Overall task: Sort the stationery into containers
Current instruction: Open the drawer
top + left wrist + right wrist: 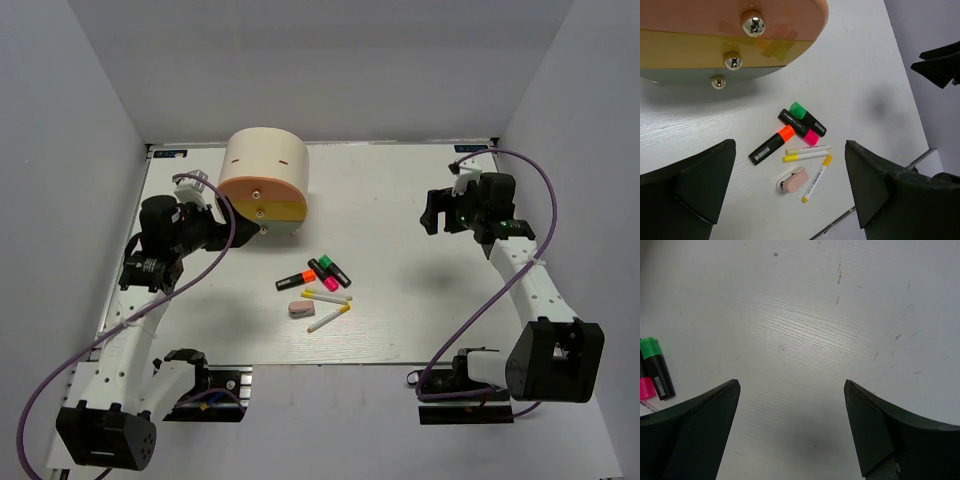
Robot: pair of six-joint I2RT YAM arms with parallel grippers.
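The stationery lies in a loose cluster mid-table: orange highlighter [296, 280], pink highlighter [324, 279], green highlighter [332, 269], thin white pens [328, 297] and a pinkish eraser [301, 308]. The left wrist view shows the orange highlighter [772, 144], green highlighter [807, 118], pink highlighter [799, 128], three pens [816, 178] and the eraser [792, 180]. The cream chest [262, 180] stands behind, its orange drawer [700, 15] and yellow drawer [685, 50] closed. My left gripper [238, 227] is open and empty beside the chest front. My right gripper [435, 212] is open and empty, raised at the far right.
A third small knob [717, 82] sits on a grey drawer under the yellow one. The right wrist view shows bare white table [805, 320] with the green highlighter [656, 367] at its left edge. Grey walls enclose the table on three sides.
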